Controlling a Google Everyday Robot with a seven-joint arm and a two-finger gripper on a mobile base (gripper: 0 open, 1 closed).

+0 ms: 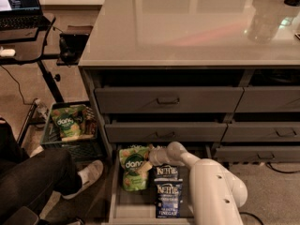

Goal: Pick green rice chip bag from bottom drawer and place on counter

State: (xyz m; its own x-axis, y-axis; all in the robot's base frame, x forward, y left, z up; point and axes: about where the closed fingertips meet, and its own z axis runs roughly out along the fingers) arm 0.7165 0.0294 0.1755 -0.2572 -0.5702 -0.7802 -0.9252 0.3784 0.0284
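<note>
The green rice chip bag [131,171] lies flat at the left of the open bottom drawer [135,206], with its white "dang" logo facing up. My gripper [150,159] reaches down into the drawer from the white arm [213,189] and sits at the bag's upper right edge, touching or just over it. Two dark blue Kettle bags [167,191] lie to the right of the green bag, partly under my arm. The glossy counter [187,27] caps the cabinet above.
A basket [70,142] on the floor to the left holds another green dang bag [69,121]. A person's leg and white shoe [89,173] lie close to the drawer's left side. A black desk with a laptop [21,3] stands at the far left. Closed drawers [168,100] are above.
</note>
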